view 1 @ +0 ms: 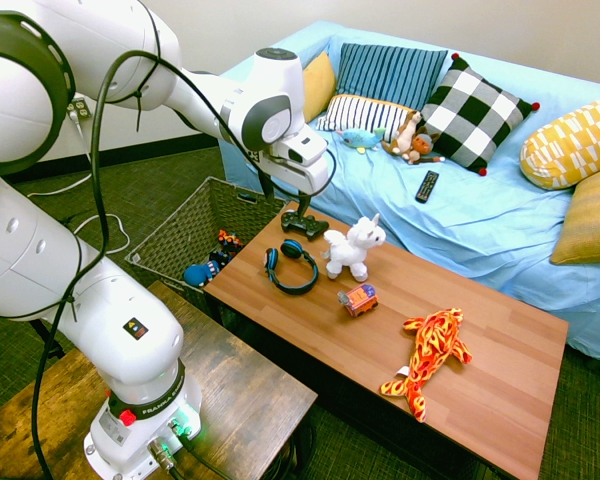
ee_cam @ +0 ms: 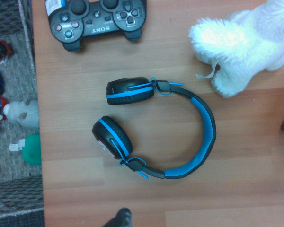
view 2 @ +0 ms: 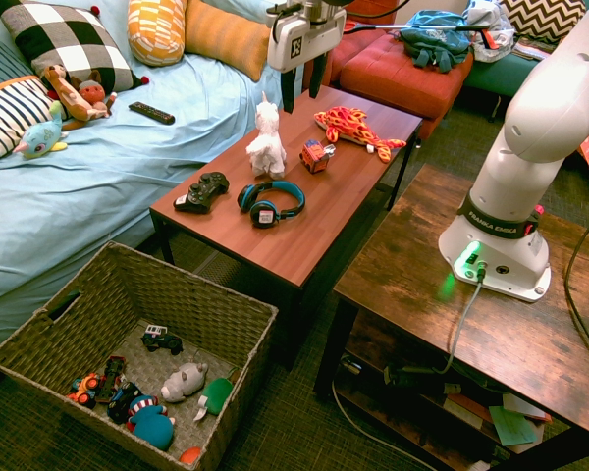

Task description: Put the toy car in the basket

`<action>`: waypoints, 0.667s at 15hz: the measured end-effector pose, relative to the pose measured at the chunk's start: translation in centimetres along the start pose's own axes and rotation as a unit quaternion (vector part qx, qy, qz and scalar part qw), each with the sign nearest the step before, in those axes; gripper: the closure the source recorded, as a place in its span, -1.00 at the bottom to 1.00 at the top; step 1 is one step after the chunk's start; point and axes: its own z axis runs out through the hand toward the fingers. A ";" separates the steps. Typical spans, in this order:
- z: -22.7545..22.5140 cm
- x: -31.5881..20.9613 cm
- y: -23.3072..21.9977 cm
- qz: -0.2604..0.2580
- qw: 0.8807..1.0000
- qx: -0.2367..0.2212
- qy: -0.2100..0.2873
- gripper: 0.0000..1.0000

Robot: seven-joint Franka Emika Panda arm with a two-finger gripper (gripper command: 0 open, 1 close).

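Because the toy car sits just beside the white unicorn, the gripper, wide open and empty, should centre above the car before descending straight, clear of the unicorn.

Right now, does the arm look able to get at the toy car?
Probably yes: the gripper looks open and empty above the table, and the toy car sits uncovered, though the white unicorn close beside it might crowd the approach.
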 end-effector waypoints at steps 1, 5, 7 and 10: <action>0.0 0.1 -0.1 -0.002 1.000 0.001 0.000 -1.00; 2.1 3.4 2.1 0.012 0.999 0.026 -0.032 -1.00; 5.5 6.3 5.0 0.045 0.998 0.015 -0.051 -1.00; 10.4 8.9 7.5 0.082 0.994 -0.002 -0.068 -1.00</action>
